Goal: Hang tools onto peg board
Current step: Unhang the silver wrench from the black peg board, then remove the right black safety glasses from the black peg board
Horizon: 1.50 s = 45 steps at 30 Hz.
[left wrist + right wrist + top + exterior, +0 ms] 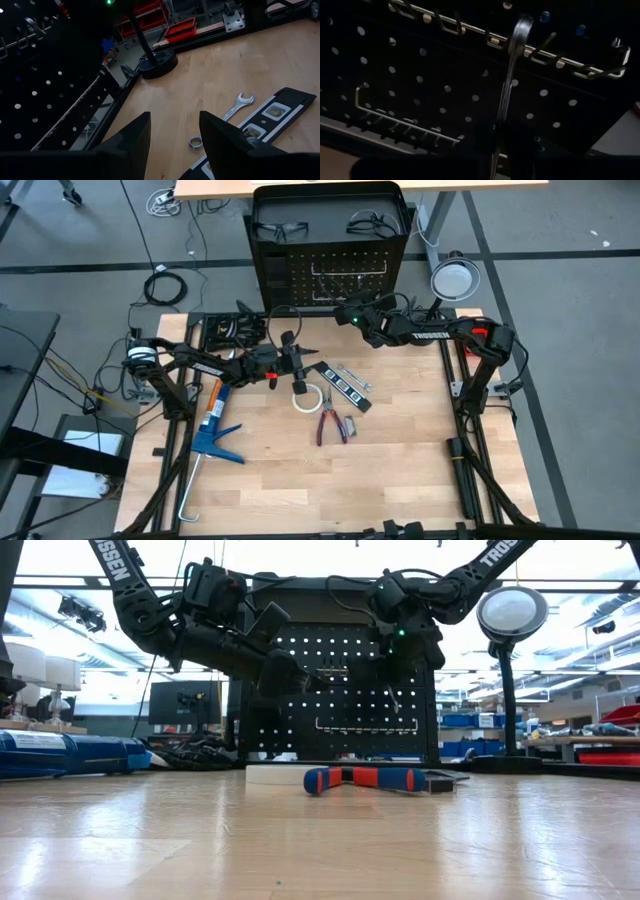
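The wrench (512, 75), clamped in the right gripper (512, 160) at the peg board (420, 65), should be eased onto a hook (546, 41); the left gripper (172, 137) is held open, empty.

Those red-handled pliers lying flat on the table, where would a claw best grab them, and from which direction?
Probably from straight above, across both handles. The pliers lie flat on the table, handles toward the front edge and slightly spread, so a claw closing over the pair would squeeze them together. The white tape roll sits close by the jaw end, so the handle end looks freer.
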Each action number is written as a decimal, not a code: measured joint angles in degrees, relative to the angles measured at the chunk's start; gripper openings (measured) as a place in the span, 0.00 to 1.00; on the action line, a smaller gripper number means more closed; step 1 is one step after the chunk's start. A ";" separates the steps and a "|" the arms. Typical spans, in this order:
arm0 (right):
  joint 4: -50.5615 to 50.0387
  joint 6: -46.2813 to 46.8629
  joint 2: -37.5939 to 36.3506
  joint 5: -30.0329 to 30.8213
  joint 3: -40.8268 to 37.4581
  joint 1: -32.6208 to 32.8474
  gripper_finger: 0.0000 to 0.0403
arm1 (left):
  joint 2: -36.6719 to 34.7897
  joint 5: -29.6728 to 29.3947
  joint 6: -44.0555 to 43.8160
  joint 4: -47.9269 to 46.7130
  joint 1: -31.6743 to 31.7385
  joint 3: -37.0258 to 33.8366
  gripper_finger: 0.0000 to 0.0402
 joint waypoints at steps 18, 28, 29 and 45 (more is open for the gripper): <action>-14.44 5.94 -1.68 -0.71 -0.16 3.67 0.13 | 0.00 -0.30 0.00 -0.28 0.00 0.00 0.43; -32.43 18.45 -1.68 -6.06 -0.11 9.37 0.13 | 0.00 -3.29 2.08 -2.19 0.02 0.00 0.43; -34.21 18.87 -1.68 -7.40 -0.11 10.04 0.13 | 0.00 -3.57 2.27 -2.53 0.02 0.00 0.43; -52.25 23.02 -2.52 -9.98 -0.86 19.37 0.13 | 0.00 -4.64 3.63 -2.34 0.02 0.00 0.43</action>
